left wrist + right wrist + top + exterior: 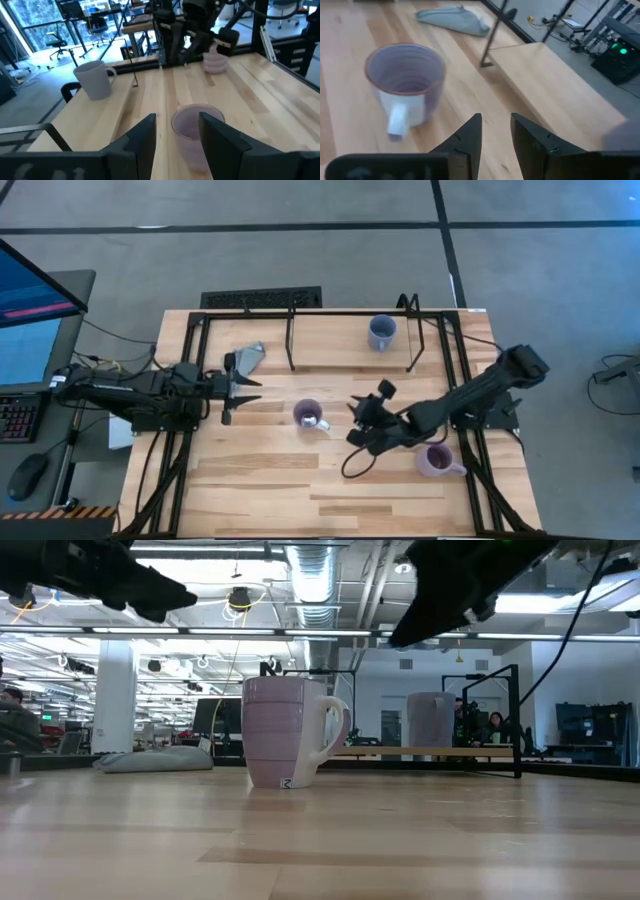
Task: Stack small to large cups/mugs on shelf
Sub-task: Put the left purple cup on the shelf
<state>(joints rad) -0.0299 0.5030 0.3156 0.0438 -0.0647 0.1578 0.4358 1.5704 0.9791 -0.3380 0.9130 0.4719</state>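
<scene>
— Table, shelf?
— Blue-grey mug stands on shelf board. Purple mug mid-table, open wood around.
— Pincers?
— Left pincer just left of purple mug, right pincer just right; both apart, empty. Lilac mug near right edge.
</scene>
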